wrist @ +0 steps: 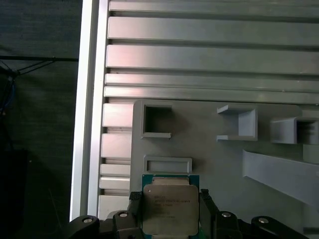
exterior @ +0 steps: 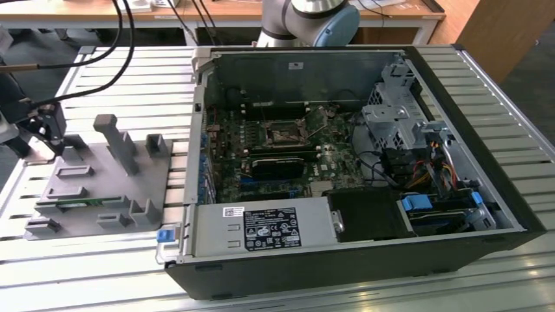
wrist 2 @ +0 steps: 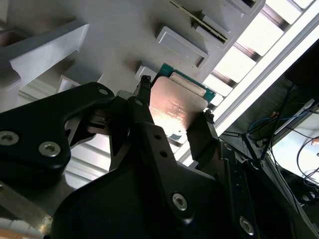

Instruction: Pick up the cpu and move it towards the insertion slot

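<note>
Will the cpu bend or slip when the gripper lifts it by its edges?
Probably stiff: the cpu shows a flat metal lid. It may slip, since the gripper touches only its thin edges. Likely light, being small and thin.

Print on the cpu (wrist: pixel 170 209) and the power supply's white label (exterior: pixel 269 229) cannot be read.

Silver-grey arm (exterior: pixel 282 16) with pale blue joint cap (exterior: pixel 338 23). Matte black gripper (wrist 2: pixel 176 99): angular links (wrist 2: pixel 45 119), slim fingers (wrist 2: pixel 147 119), silver screws (wrist 2: pixel 50 148) sunk in round bosses. Black cables (exterior: pixel 129 45) alongside.
</note>
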Robot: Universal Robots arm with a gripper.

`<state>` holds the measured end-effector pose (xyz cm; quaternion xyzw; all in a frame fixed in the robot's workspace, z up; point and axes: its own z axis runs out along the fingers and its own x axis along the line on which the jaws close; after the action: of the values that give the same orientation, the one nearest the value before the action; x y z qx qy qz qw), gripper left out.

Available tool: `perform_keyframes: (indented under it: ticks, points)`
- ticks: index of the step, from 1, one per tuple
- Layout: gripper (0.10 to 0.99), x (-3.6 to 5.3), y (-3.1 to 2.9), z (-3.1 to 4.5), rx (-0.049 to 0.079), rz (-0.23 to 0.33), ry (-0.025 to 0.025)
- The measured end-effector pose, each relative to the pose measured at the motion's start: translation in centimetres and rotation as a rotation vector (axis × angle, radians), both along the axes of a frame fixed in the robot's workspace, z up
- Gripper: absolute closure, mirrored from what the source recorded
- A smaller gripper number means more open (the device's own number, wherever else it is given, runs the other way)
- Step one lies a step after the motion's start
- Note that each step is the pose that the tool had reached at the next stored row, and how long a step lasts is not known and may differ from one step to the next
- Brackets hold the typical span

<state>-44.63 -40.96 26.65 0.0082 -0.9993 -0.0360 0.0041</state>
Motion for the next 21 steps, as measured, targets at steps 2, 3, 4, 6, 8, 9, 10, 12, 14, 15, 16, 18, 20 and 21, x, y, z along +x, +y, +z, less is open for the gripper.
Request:
perform_keyframes:
  ticks: [2,3,4,6,8,9,10,12,14,15,16,18,20,21]
  points:
    - [0.545,0.0,0.01,0.11,0.0,0.0,-0.0001]
    - [0.545,0.0,0.01,0.17,0.0,0.0,-0.0001]
    - [0.545,0.0,0.01,0.21,0.0,0.0,-0.0001]
    - [0.545,0.0,0.02,0.33,0.0,0.0,-0.0001]
    - [0.545,0.0,0.02,0.43,0.0,0.0,-0.0001]
    - [0.545,0.0,0.02,0.48,0.0,0.0,-0.0001]
    - [0.545,0.0,0.03,0.53,0.0,0.0,-0.0001]
    - [0.545,0.0,0.03,0.63,0.0,0.0,-0.0001]
    - [0.545,0.0,0.04,0.74,0.0,0.0,-0.0001]
    - [0.545,0.0,0.05,0.8,0.0,0.0,-0.0001]
    - [0.545,0.0,0.05,0.86,0.0,0.0,-0.0001]
    - [0.545,0.0,0.07,0.98,0.0,0.0,-0.0001]
    - [0.545,0.0,0.07,1.1,0.0,0.0,-0.0001]
    - [0.545,0.0,0.08,1.16,0.0,0.0,-0.0001]
